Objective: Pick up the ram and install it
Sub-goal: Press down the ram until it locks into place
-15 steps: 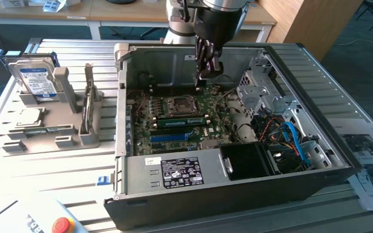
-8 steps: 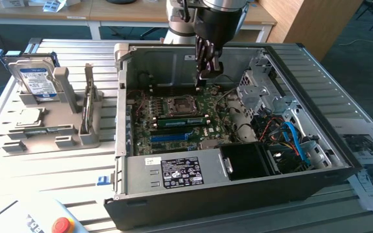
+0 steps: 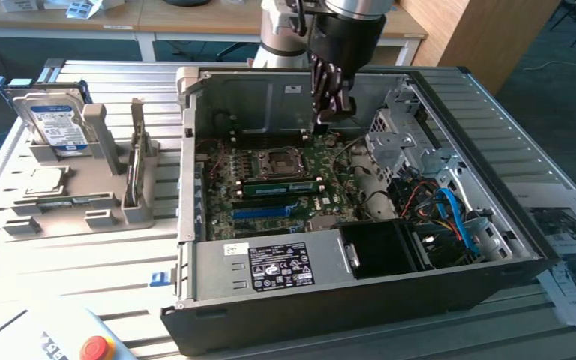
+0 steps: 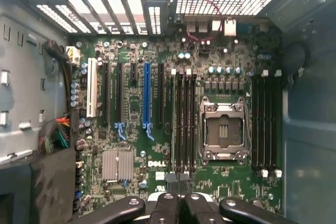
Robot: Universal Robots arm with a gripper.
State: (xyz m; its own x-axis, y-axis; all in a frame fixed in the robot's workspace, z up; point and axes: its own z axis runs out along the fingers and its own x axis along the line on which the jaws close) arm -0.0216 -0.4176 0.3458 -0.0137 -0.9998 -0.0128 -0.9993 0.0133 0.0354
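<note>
Seemingly, exterior view: ram beside socket; wrist view: jaws together

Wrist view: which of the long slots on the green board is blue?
The blue slot, standing between the white slot and the processor socket; the rest are black.

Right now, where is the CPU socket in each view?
Exterior view: CPU socket mid-board, to the exterior view's left of the claw.
Wrist view: CPU socket between two banks of black slots, past the claw.
Shared landmark: the blue slot.
</note>
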